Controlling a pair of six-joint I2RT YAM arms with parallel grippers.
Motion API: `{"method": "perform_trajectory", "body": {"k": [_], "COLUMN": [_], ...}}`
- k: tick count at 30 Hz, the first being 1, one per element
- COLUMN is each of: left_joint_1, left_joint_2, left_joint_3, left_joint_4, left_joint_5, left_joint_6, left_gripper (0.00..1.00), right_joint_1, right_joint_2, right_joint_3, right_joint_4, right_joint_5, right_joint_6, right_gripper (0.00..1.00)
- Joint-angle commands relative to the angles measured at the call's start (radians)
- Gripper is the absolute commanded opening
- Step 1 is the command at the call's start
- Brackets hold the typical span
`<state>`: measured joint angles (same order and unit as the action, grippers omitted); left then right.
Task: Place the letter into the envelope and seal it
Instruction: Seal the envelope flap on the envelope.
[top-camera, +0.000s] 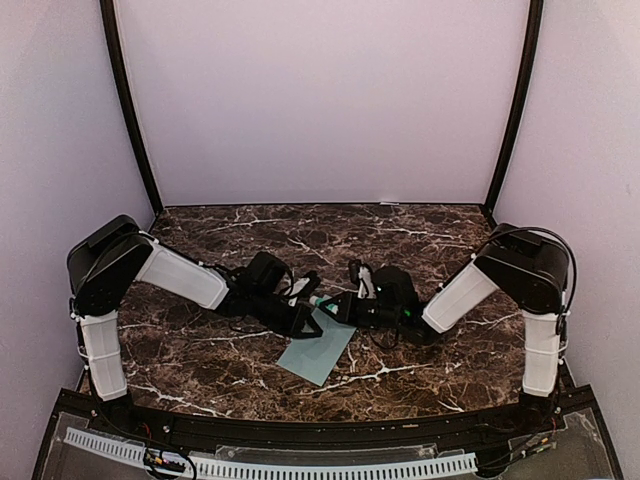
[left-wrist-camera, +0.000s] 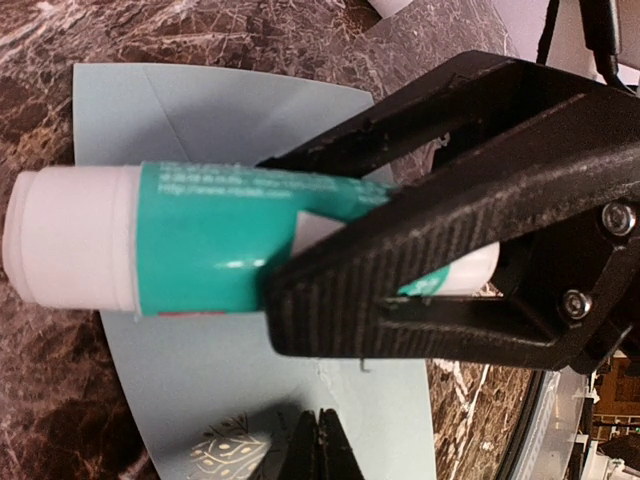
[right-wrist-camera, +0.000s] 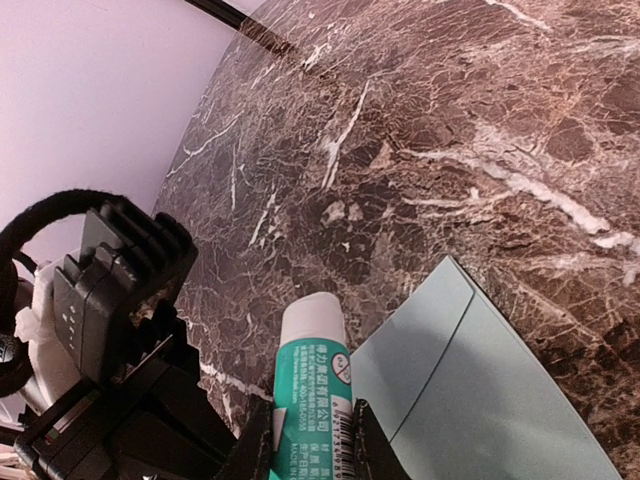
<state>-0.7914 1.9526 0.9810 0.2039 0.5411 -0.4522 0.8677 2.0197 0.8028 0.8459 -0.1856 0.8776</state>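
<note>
As the right pincer (right-wrist-camera: 310, 448) grips a glue stick (right-wrist-camera: 312, 365), left pincer (left-wrist-camera: 322, 445) closed, the envelope (top-camera: 318, 356) lies diagonally.

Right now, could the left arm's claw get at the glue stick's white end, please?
Probably yes: the white end juts clear of the right claw gripping the glue stick, but the left claw is shut.

High rear view facing the table (top-camera: 400, 230), wrist views close (both share envelope (left-wrist-camera: 250, 100))

White shells cover the left arm (top-camera: 180, 275) and right arm (top-camera: 460, 295) links; joints are black. The right gripper (left-wrist-camera: 275, 240) is ribbed black plastic with silver screws (left-wrist-camera: 618, 218).
</note>
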Motion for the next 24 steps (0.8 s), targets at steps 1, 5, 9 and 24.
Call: {"method": "perform_trajectory", "body": {"k": [1,5,9,24], "left_joint_1": [-0.021,-0.023,-0.027,-0.035], "left_joint_2": [-0.003,-0.003,-0.005,-0.028], "left_joint_3": [-0.031,-0.03,-0.031,-0.033], "left_joint_4": [-0.105,-0.115,-0.119,-0.163], "left_joint_5": [-0.009,-0.01,-0.014,-0.03], "left_joint_6": [0.017,0.022,0.026,0.045], "left_gripper": [0.0,0.0,0.0,0.0], "right_joint_1": [-0.015,-0.018,-0.022,-0.037], "right_joint_2": [0.033,0.048,0.068,0.093], "right_joint_3": [0.023,0.021,0.015,-0.006], "right_joint_4": [0.057,0.059,0.083,0.088], "right_joint_5": [-0.009,-0.004,-0.013,0.001], "right_joint_6": [0.026,0.046,0.063,0.114], "right_gripper": [0.09,0.1,0.1,0.1]}}
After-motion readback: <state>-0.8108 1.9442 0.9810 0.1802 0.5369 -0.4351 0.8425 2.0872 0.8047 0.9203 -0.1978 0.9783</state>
